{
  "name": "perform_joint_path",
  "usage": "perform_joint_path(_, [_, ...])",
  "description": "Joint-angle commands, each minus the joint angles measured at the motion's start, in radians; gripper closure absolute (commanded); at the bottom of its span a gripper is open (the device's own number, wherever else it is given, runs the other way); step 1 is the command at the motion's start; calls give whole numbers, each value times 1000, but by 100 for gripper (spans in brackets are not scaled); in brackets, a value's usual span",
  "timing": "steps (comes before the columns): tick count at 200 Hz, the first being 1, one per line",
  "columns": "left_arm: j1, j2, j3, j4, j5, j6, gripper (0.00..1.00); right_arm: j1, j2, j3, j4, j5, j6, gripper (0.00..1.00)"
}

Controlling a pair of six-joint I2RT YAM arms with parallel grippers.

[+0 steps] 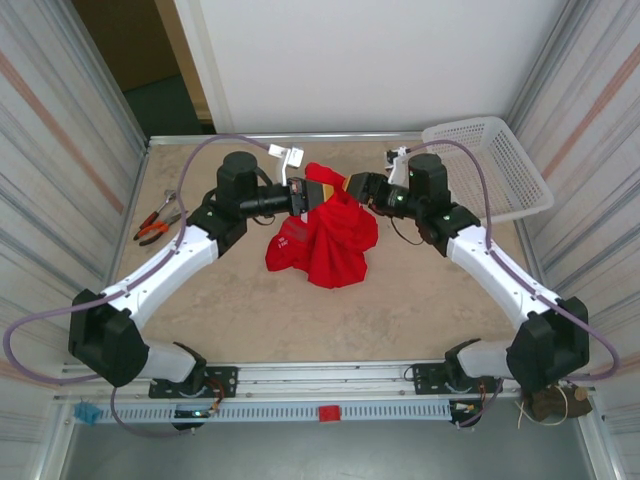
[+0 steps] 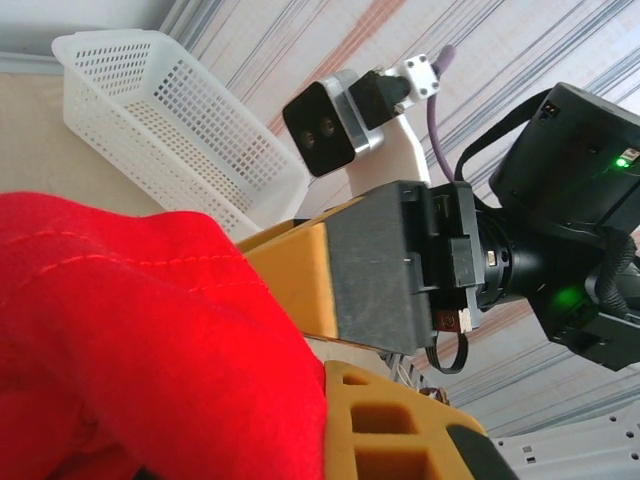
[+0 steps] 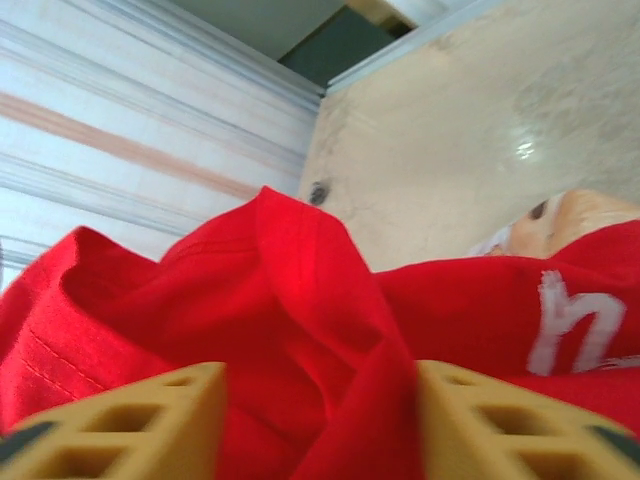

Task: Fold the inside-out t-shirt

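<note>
Overhead, the inside-out t-shirt (image 1: 328, 245) hangs as a bunched red heap between the two arms, its top lifted off the bench (image 1: 420, 300) and its lower folds resting on it. The left gripper (image 1: 303, 197) is pressed together on the shirt's upper edge. The right gripper (image 1: 351, 187) meets the cloth just beside it, from the other side. With the two so near each other, the likely trouble is that both take the same wad. Pulling apart would then stretch a knot instead of opening the garment.

From the left wrist, red cloth runs right up to that gripper's own yellow finger. The right gripper's finger and grey body sit very near, with the white mesh basket (image 2: 170, 120) behind. A small drift could knock the two together.

From the right wrist, its fingers (image 3: 130, 420) stand apart on either side of a raised ridge of cloth; whether they press it I cannot tell. If they catch several layers, or only the ridge's tip, the shirt may slip out or end up twisted.
</note>
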Motion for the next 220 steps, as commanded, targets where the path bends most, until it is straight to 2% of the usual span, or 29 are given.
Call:
perform_joint_path(1, [23, -38, -26, 45, 6, 25, 100, -8, 24, -17, 112, -106, 76, 78])
perform_joint_path(14, [39, -45, -48, 59, 3, 21, 100, -18, 33, -2, 118, -125, 73, 100])
perform_joint_path(38, [67, -58, -95, 69, 2, 36, 100, -62, 26, 42, 153, -163, 73, 100])
perform_joint_path(54, [77, -65, -143, 103, 1, 46, 100, -96, 11, 53, 264, -205, 99, 100])
perform_joint_path(76, [80, -53, -187, 108, -3, 80, 65, -113, 1, 39, 514, -300, 163, 100])
perform_joint_path(88, [85, -49, -197, 87, -7, 101, 54, -111, 4, 40, 588, -347, 176, 100])
perform_joint_path(124, [102, -122, -197, 21, -62, 163, 45, -111, 16, 28, 703, -448, 208, 100])
perform_joint_path(152, [102, -193, -153, -3, -104, 192, 38, -111, 9, 25, 666, -498, 177, 100])
perform_joint_path(179, [102, -161, -85, 59, -89, 59, 34, -112, -3, 12, 601, -504, 131, 100])
perform_joint_path(205, [85, -92, -66, 212, -93, -204, 33, -111, -14, -9, 573, -487, 112, 100])
perform_joint_path(220, [56, -67, -72, 291, -123, -289, 32, -110, -13, -16, 568, -484, 109, 100])
